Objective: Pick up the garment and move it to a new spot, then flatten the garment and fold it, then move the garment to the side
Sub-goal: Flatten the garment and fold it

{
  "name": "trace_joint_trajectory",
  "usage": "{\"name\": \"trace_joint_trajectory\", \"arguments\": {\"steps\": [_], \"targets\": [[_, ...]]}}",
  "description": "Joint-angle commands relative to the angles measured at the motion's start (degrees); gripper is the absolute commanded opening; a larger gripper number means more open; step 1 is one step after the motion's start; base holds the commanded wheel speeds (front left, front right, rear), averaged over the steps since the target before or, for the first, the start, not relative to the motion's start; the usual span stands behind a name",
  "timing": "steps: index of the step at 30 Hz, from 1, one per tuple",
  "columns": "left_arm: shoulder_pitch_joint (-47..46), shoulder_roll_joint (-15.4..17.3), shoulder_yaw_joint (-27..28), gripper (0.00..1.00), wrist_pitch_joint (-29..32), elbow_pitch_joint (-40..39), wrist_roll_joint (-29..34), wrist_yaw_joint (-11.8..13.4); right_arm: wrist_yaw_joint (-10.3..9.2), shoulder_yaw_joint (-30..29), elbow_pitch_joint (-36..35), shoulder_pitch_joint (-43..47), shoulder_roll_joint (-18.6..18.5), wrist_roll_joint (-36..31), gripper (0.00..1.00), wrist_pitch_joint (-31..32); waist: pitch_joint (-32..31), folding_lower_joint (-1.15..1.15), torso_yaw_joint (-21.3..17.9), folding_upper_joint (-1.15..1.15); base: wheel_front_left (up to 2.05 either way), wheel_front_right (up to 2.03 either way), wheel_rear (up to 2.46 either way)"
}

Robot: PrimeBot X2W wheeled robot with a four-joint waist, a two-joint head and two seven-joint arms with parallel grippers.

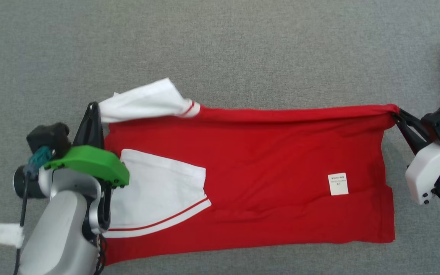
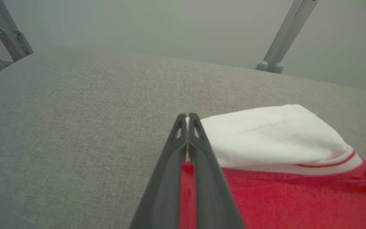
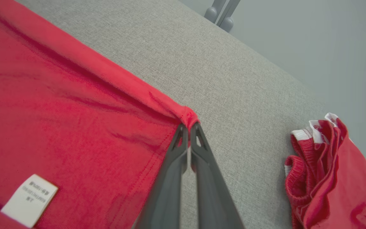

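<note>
A red-and-white T-shirt (image 1: 266, 160) lies spread across a grey fabric-covered surface (image 1: 220, 49). The left gripper (image 1: 93, 106) is pinched closed on its far corner beside a white sleeve (image 1: 147, 101). The right gripper (image 1: 398, 112) is pinched closed on the far hem corner. The shirt looks flattened and a lengthwise fold seems under way. Moving it aside remains.

Head view looks steeply down, whole garment (image 1: 262, 172) in frame on grey surface (image 1: 243, 46). Left wrist view sits low behind left gripper (image 2: 187, 118), very close (shallow angle) at one end; right wrist view, behind right gripper (image 3: 189, 127), at the opposite corner. All share the garment.
</note>
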Motion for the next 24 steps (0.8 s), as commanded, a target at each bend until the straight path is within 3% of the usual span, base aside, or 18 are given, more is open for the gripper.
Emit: {"name": "trace_joint_trajectory", "arguments": {"steps": [1, 10, 24], "targets": [[4.00, 1.59, 0.60, 0.00, 1.16, -3.46, -0.08, 1.77, -0.10, 0.20, -0.12, 1.64, -0.77, 0.13, 0.00, -1.00, -2.22, 0.00, 0.85, 0.00, 0.00, 0.00, 0.00], [18.51, 4.48, 1.54, 0.00, 6.86, -18.40, -2.07, 7.19, -0.10, 5.85, -0.96, 5.25, -6.08, 4.39, 0.00, -2.89, -4.11, 0.00, 0.60, 0.00, 0.00, 0.00, 0.00], [28.29, 4.58, 2.30, 0.00, 8.44, -23.04, -4.44, 10.36, -0.10, 9.01, 0.40, 9.71, -9.66, 6.42, 0.00, -1.77, -5.35, 0.00, 0.03, 0.00, 0.00, 0.00, 0.00]]}}
